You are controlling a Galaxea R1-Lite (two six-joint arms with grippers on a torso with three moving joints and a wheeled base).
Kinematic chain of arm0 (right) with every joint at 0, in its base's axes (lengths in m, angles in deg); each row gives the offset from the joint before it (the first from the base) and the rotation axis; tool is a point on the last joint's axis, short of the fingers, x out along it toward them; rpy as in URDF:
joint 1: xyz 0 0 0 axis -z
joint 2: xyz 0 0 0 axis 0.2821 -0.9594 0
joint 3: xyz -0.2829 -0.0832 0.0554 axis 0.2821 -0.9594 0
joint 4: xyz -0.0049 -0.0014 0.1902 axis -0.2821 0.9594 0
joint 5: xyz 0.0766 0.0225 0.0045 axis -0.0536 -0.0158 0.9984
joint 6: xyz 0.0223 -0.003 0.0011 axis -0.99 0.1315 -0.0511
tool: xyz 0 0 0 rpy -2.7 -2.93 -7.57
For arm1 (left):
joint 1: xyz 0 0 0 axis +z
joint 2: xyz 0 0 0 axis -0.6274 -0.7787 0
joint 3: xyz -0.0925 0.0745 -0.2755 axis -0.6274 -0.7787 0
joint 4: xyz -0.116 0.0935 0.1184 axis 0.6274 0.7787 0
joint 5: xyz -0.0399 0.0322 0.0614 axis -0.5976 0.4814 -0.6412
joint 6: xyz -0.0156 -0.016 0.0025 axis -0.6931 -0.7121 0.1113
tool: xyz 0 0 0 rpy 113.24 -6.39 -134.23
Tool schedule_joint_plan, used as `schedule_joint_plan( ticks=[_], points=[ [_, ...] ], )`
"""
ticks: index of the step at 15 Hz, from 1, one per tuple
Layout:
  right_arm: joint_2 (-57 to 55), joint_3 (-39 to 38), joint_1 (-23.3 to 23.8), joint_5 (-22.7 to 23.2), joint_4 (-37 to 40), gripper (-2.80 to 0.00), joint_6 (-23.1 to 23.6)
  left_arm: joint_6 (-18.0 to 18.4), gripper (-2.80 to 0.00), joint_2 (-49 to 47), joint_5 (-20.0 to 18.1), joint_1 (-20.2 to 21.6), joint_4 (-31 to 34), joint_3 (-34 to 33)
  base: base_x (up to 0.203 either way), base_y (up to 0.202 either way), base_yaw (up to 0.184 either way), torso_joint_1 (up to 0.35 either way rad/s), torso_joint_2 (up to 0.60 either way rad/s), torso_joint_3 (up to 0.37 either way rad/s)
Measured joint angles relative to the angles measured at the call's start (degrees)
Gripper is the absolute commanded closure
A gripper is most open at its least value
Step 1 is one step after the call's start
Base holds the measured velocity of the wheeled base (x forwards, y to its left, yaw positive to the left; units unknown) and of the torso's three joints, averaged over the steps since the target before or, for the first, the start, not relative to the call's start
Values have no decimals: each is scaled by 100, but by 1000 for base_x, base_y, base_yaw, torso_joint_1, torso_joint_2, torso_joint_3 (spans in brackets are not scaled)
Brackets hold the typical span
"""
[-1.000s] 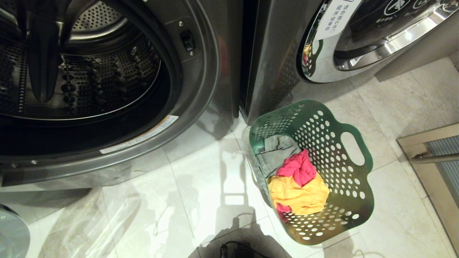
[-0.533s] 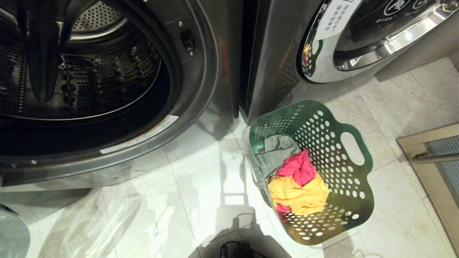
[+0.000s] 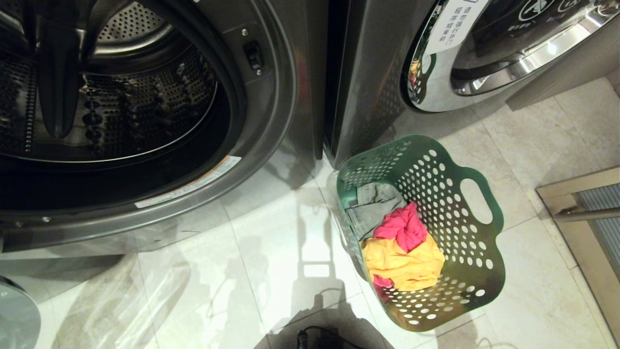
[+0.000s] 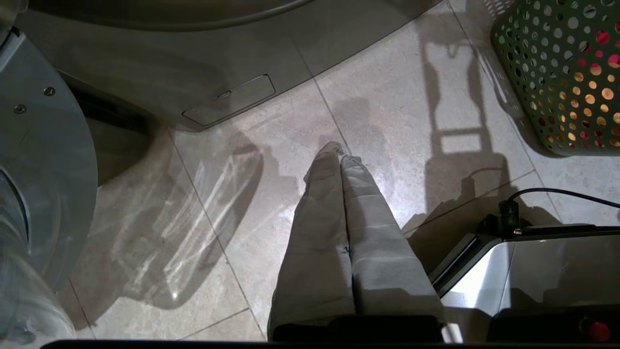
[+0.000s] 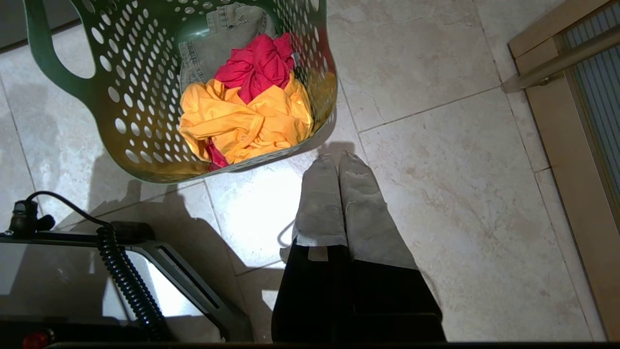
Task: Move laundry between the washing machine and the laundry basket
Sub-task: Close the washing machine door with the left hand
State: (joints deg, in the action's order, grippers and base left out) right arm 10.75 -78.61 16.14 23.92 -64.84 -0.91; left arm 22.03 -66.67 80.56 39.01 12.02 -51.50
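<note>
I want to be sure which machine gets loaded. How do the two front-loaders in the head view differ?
The washing machine on the left has its opening uncovered, showing the bare perforated drum; the neighbouring machine on the right has its chrome-rimmed door shut. The neighbouring machine's door carries a white label; the washing machine has a sticker under its opening. Both are dark grey and stand side by side.
</note>
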Motion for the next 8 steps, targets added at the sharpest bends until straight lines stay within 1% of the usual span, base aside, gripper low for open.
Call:
schedule_joint_plan(
  ticks=[3,8],
  points=[
    [0,-2,0,0,-1,0,-8,1,0,0,-3,-1,1,0,0,0,0,0,-1,111],
    [-1,-13,0,0,0,0,39,4,0,0,-5,0,-2,0,0,0,0,3,-1,194]
  ],
)
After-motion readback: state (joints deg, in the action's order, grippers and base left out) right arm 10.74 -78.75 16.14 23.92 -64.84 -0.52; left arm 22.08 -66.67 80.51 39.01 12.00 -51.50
